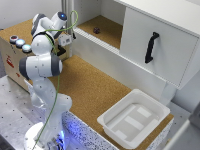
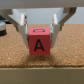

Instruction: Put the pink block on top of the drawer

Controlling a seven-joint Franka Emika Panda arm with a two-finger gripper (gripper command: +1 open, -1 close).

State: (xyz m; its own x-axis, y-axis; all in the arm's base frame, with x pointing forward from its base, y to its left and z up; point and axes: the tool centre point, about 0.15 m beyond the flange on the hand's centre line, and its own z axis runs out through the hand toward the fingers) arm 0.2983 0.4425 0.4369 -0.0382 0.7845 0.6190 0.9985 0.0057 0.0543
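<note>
I am gripping the pink cube-shaped block with a black letter A on its face (image 2: 39, 44) between my gripper (image 2: 39, 31), one finger (image 2: 23, 25) pressing each side. In the wrist view the block is hanging just above the brown cork surface (image 2: 42, 59), with a thin shadow under it, so I judge it to be lifted clear rather than resting.

In the exterior view my gripper (image 1: 65, 39) is sitting just beside the pale brown wooden drawer unit (image 1: 12, 55), which is carrying round coloured buttons (image 1: 20, 42) on its top at the exterior view's left. The block itself is too small to make out there.

What worries me now:
- The fingers are holding most of the block, but a quick swing toward the drawer could be twisting it loose.
- The buttons are taking up part of the drawer top; setting the block down on one would leave it tilted and ready to slide off.
- Moving sideways without enough height, I could be knocking the block against the drawer's edge.
</note>
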